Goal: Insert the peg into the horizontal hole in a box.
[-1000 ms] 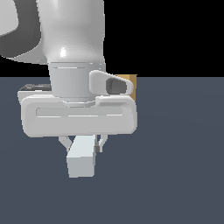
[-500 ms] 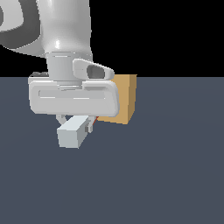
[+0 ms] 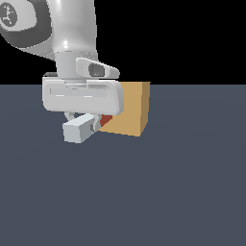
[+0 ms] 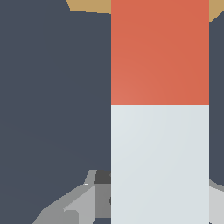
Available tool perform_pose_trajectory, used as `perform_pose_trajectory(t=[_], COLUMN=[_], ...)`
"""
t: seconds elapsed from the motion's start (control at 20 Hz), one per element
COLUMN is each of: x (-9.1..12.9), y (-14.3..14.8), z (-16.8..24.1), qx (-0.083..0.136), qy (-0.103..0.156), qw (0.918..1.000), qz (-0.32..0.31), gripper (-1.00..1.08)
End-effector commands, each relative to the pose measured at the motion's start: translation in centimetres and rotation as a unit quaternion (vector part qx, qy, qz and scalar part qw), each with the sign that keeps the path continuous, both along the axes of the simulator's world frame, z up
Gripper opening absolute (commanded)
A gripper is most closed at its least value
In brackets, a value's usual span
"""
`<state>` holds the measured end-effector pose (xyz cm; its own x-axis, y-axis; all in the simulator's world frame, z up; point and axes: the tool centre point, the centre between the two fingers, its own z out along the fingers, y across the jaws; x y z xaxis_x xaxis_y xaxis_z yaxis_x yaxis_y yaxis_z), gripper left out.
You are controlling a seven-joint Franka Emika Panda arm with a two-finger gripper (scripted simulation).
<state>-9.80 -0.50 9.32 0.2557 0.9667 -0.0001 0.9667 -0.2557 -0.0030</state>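
peg clamped in jaws, held off counter, grey end toward exterior view's left | red end at box, right of jaws | hole hidden, insertion cannot tell

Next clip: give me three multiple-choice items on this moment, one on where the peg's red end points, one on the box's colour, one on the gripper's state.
1. The red end of the peg points:
A. toward the box
B. away from the box
C. straight up

2. The box is:
A. blue
B. tan
C. green

3. The gripper is:
A. open and empty
B. shut on the peg
C. shut on the box

Answers: 1 A, the red tip lies next to the box face in the exterior view. 2 B, its faces render light brown. 3 B, the peg hangs off the floor under the hand.
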Motion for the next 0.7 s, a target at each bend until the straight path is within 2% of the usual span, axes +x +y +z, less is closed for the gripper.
perform_pose_trajectory(t=[0.0,0.65], x=[-0.1,-0.2], y=[0.8,2.6], z=[0.4,1.0], qx=[0.000,0.000], qy=[-0.002,-0.001], qw=[0.9999,0.9992], qz=[-0.014,-0.041], gripper=[-1.00,-1.00])
